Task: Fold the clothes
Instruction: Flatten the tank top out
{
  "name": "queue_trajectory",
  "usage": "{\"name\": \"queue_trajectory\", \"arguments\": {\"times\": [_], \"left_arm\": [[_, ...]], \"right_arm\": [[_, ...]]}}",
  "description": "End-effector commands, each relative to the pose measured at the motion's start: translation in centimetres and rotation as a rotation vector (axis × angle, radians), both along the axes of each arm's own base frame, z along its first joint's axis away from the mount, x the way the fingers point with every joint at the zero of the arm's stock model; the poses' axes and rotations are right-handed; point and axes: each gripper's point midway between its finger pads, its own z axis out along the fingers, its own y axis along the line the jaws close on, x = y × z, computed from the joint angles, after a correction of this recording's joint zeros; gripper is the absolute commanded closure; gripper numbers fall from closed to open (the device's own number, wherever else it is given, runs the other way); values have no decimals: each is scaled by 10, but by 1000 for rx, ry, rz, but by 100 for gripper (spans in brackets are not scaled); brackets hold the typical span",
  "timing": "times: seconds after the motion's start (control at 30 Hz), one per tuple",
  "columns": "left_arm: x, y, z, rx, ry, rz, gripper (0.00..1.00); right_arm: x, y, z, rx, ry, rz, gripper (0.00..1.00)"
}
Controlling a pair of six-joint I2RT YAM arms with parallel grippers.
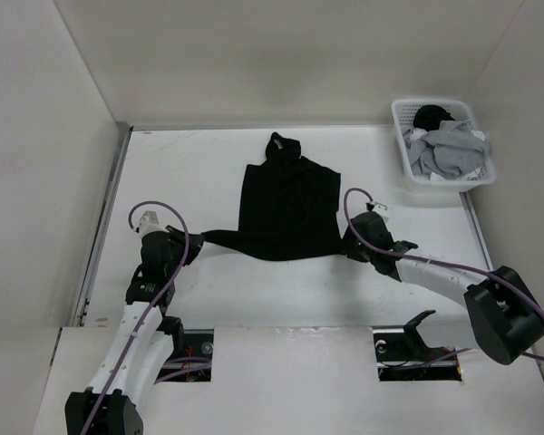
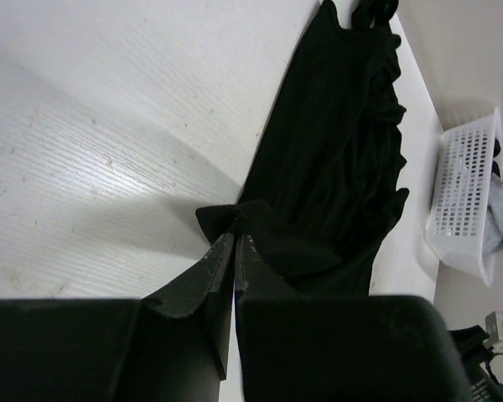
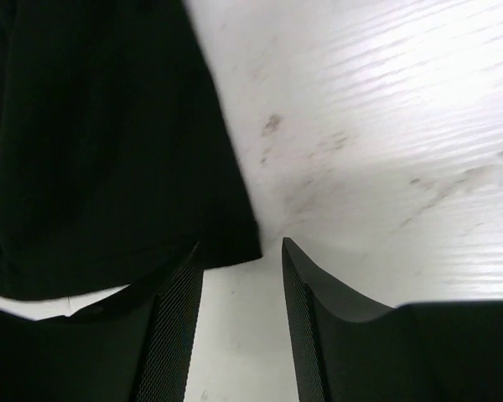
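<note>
You had the plain black soft fabric garment [image 1: 286, 208] lying flat near the middle of the white table [image 1: 190, 172], neck end toward the far wall. It was well apart from the white plastic lattice basket [image 1: 402, 140] in the far right corner. Your left gripper [image 2: 235, 243] was clenched on the garment's near-left corner, which ran out from the body as a stretched point of cloth. The wrist view showed the fabric pinched right at the fingertips, a shallow bite by my judgement. Your right gripper [image 3: 241, 251] stood released, fingers apart, low over the table at the near-right hem corner. That corner reached only partway into the gap, with bare table filling the rest. The step in hand looked like taking the second corner so both arms could carry the near hem. To do it well, you would have wanted the right fingers slid in until the corner sat deep between them before closing. The left arm needed to be quiet meanwhile, since any pull there could drag the cloth off the right side. Once both held, an even lift would have served the fold best, hem taut but not stretched.
</note>
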Motion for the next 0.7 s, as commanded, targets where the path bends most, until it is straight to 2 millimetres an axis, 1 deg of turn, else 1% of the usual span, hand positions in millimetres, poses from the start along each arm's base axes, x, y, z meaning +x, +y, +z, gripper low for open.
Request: {"name": "queue_trajectory", "arguments": {"times": [0.0,0.1,0.2,0.3,0.4,0.53,0.67], "left_arm": [[1,-7,2,-18,-19,-33,100],[1,-10,3,-22,-23,-50,100],[1,-12,4,-24,-30,-59,99],[0,-14,6,-29,-38,-65,99],[0,-14,6,-30,-39,-66,99],[1,-14,8,-31,-44,-68,99],[3,-14,11,-33,-50,-66,99]], "right_arm": [[-2,7,-2,-41,22,21,55],[0,9,-10,-46,42,18,60],[2,9,-12,-47,47,0,64],[5,7,-10,-42,36,-28,64],[7,9,-15,-45,46,-29,64],[8,11,-16,-41,54,-26,70],[7,12,-18,-28,63,-17,78]]}}
